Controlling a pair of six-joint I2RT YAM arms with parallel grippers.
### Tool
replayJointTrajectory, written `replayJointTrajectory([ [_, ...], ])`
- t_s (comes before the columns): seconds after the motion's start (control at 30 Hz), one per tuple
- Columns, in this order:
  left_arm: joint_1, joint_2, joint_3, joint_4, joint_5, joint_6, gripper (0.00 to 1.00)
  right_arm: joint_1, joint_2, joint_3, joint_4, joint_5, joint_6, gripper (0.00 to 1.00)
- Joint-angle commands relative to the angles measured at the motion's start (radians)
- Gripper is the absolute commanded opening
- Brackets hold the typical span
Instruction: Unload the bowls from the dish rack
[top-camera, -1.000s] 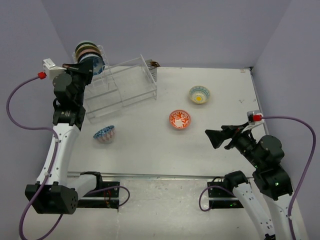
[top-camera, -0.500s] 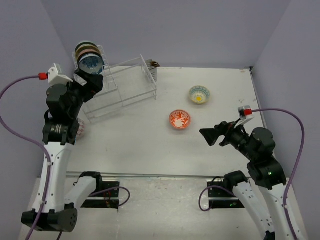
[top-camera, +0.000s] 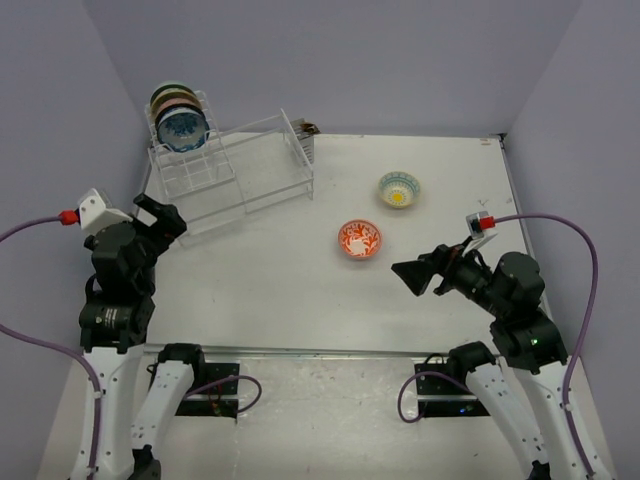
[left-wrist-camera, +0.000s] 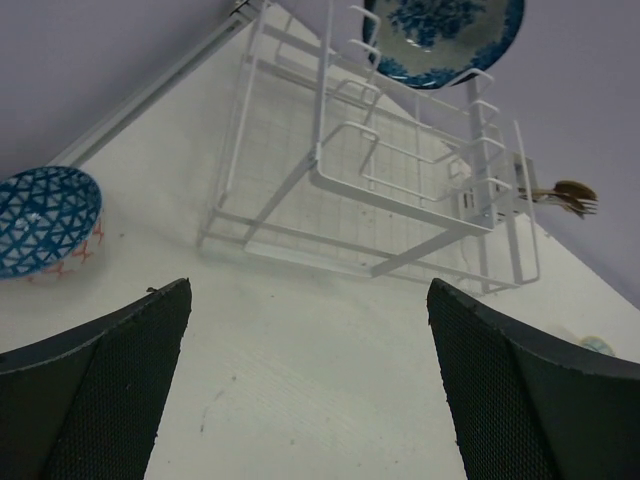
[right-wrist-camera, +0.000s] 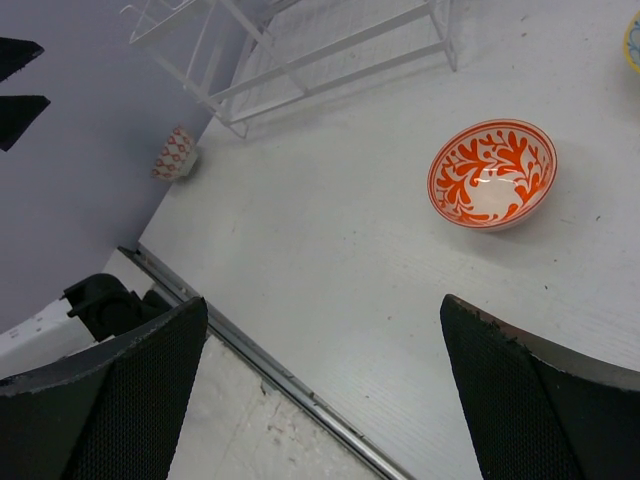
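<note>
Now | left hand (left-wrist-camera: 308, 290) agape, empty | dish rack (left-wrist-camera: 320, 176) ahead, apart | right hand (right-wrist-camera: 322, 305) agape

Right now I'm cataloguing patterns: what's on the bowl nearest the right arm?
The bowl has orange-red leafy scrolls on white, clearest in the right wrist view.

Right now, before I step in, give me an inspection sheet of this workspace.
Surface: white table, no spills seen.
Job's things: white wire dish rack holds upright bowls at its tall end; orange-red patterned bowl, yellow-flower bowl and blue lattice bowl sit on the table.
Clutter: small brown object behind the rack, too small to identify.
Grippers: left gripper and right gripper both open, holding nothing.
Cables: purple cables loop from each wrist, apart from the bowls.
Surroundings: plain lilac walls.
</note>
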Motion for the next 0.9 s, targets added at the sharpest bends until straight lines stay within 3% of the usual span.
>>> replayJointTrajectory([
  [0.0,-0.003,0.018,-0.004,-0.077,-0.162,-0.031,1.0,0.004,0.007,0.031,0.021,-0.027,0.008,0.99],
  [0.37,-0.003,0.122,0.005,-0.196,-0.342,-0.227,1.0,0.004,0.016,0.028,0.05,-0.043,0.039,0.99],
  [0.87,0.094,0.412,-0.014,-0.191,-0.276,-0.532,0.96,0.002,-0.004,0.041,0.007,-0.059,0.011,0.99],
])
